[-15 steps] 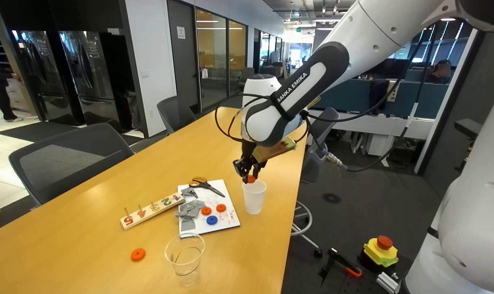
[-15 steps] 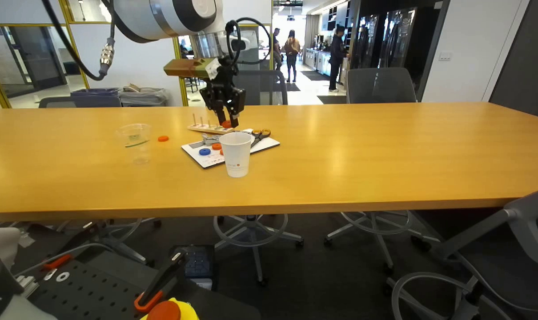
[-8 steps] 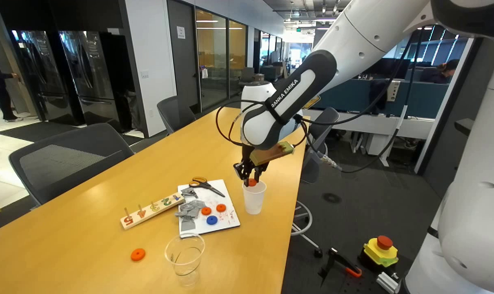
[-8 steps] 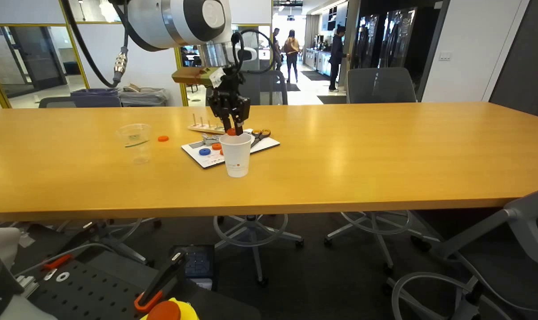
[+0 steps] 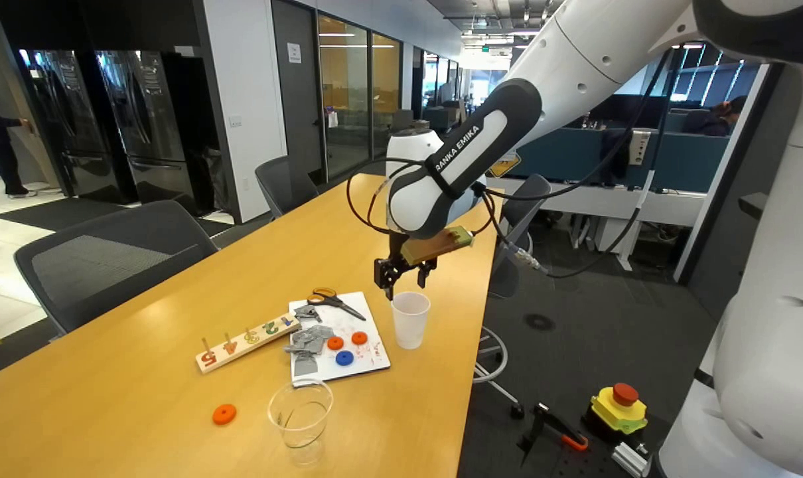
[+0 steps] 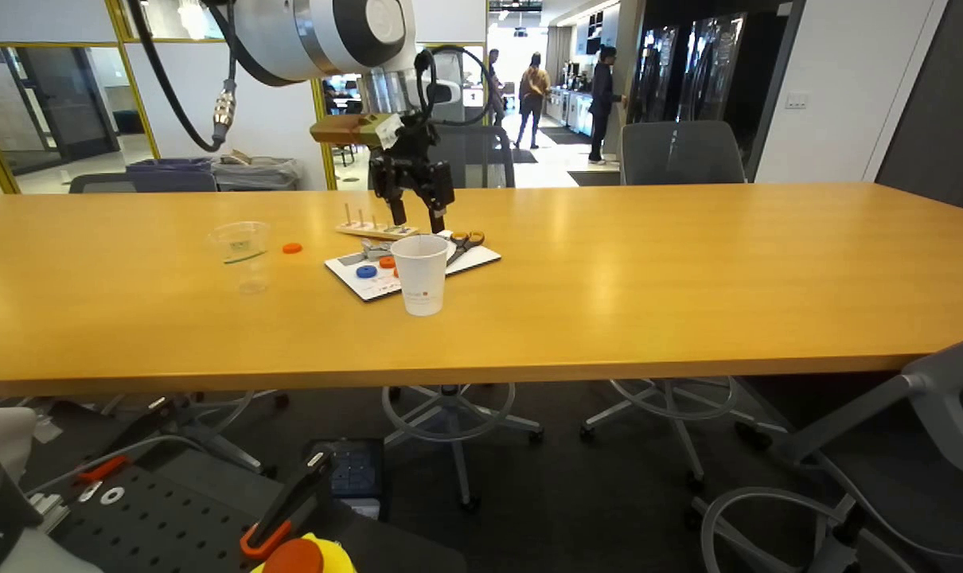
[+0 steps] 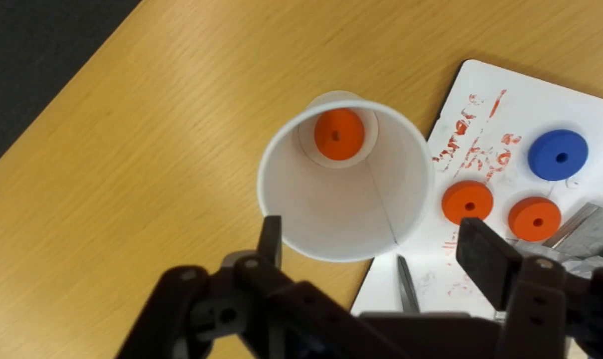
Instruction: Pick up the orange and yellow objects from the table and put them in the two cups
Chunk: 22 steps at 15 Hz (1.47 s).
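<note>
On the wooden table (image 5: 143,411) stands the white paper cup (image 5: 410,328), upright. In the wrist view an orange disc (image 7: 344,144) lies at its bottom. Just above the rim my gripper (image 7: 370,219) is open, its fingers spread apart with nothing between them; both exterior views show it over the cup. Two more orange discs (image 7: 466,197) rest on a white board beside the cup. Another orange disc (image 5: 224,414) lies on the bare wood near the clear plastic cup (image 5: 300,425), which looks empty. Yellow objects are in view away from the table.
The white board (image 5: 368,358) also carries a blue disc (image 5: 344,358), grey scraps (image 5: 310,337) and scissors (image 5: 335,302). A pale wooden strip with pegs (image 5: 247,342) touches or nears its left side. The table's edge runs close to the white cup. Chairs surround the table.
The gripper came down to the white cup with the orange disc, then opened and rose slightly. The disc dropped inside. The cup has shifted a little. The clear cup has not moved.
</note>
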Each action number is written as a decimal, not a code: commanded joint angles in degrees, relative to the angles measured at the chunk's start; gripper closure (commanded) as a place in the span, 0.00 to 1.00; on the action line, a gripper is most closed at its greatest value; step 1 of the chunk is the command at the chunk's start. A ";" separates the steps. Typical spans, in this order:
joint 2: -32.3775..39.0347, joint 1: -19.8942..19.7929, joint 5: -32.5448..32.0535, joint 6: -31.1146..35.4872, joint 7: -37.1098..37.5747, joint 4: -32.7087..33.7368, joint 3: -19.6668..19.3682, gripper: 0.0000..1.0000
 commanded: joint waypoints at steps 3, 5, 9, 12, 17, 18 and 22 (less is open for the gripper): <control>-2.49 2.40 3.26 -1.36 -12.16 1.83 2.43 0.00; -1.74 2.92 4.87 -1.01 -18.61 2.38 3.42 0.00; 1.56 2.82 8.67 -0.27 -33.34 4.09 4.58 0.00; 5.86 2.16 9.92 -0.94 -44.04 6.78 5.06 0.00; 13.70 0.42 6.82 -1.87 -56.57 11.75 6.00 0.00; 14.94 0.16 6.28 -1.91 -58.05 12.64 6.06 0.00; 18.73 -0.29 3.38 -1.64 -61.17 15.43 5.84 0.00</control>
